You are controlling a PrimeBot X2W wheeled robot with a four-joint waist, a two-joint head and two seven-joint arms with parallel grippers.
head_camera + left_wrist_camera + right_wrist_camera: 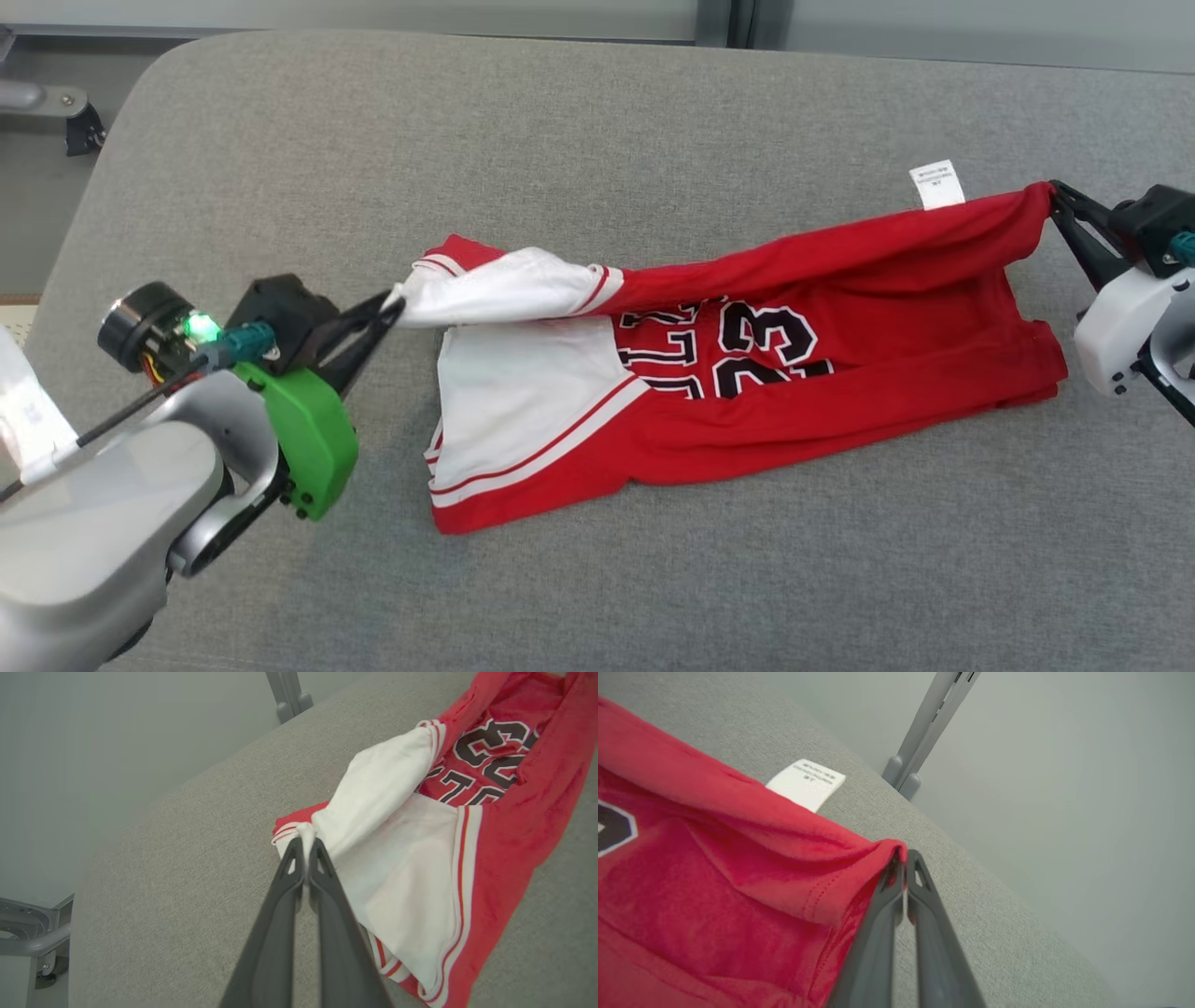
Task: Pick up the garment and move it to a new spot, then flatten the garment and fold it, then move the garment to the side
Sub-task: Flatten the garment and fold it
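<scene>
The garment [747,392] is a red jersey with white sleeves and black-and-white lettering, lying lengthwise across the grey table. My left gripper [390,304] is shut on the white sleeve end at the jersey's left, lifting that edge off the table. In the left wrist view the left gripper [306,844] pinches a twist of white cloth of the garment [402,858]. My right gripper [1055,191] is shut on the red hem corner at the far right. The right wrist view shows the right gripper [903,856] clamped on the garment [714,872]. The upper edge hangs taut between both grippers.
A white care label [936,184] sticks up from the raised hem, also seen as the label [806,783] in the right wrist view. The grey padded table [597,579] extends wide in front and behind. A grey post [924,728] stands beyond the table's far edge.
</scene>
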